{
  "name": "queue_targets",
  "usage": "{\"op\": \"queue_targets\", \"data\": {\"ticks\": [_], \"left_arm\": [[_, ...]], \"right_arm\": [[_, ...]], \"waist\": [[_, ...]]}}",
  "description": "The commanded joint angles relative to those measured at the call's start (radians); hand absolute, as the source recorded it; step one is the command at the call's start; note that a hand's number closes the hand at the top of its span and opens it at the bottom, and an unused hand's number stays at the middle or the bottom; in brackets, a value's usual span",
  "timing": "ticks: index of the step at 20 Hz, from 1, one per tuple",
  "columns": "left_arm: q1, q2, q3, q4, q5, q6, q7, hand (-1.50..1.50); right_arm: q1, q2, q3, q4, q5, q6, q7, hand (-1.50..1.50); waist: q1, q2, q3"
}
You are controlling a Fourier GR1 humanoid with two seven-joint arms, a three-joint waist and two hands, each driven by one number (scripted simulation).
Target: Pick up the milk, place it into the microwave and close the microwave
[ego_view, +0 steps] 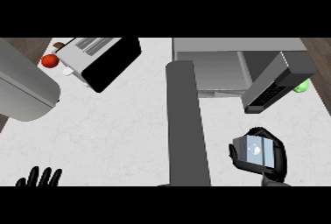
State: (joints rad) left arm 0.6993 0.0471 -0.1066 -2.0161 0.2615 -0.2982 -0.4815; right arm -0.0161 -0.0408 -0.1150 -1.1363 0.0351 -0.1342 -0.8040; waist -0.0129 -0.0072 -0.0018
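Looking steeply down on a white worktop, the view shows a grey microwave at the upper right, its cavity open and bare inside. Its door swings out from the left side of the cavity; the dark keypad is on the control panel at the right. The right hand has its fingers curled round the milk, a small pale carton held above the worktop, below the control panel and apart from it. The door, a tall grey upright panel, stands between the two hands. A toaster sits upper left with a red fruit beside it. A green object is mostly hidden behind the control panel. The left hand rests at the lower left edge, fingers straight, partly cut off.
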Motion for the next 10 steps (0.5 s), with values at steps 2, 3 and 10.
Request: {"op": "queue_targets", "data": {"ticks": [2,3,10], "left_arm": [[0.028,-0.012,-0.006,0.007,-0.010,-0.004,-0.036,-1.50],[0.046,0.018,0.029,-0.016,0.021,-0.023,-0.025,-1.50],[0.006,0.023,0.075,0.024,0.060,-0.024,-0.023,-1.50]], "right_arm": [[0.162,-0.006,0.082,-0.292,-0.040,0.106,0.122,1.50],[0.142,0.015,0.068,-0.242,-0.080,0.128,0.101,1.50],[0.112,0.040,0.186,-0.429,-0.166,0.041,0.280,1.50]], "waist": [[0.006,0.002,0.001],[0.012,0.004,0.001],[0.016,0.006,0.001]]}}
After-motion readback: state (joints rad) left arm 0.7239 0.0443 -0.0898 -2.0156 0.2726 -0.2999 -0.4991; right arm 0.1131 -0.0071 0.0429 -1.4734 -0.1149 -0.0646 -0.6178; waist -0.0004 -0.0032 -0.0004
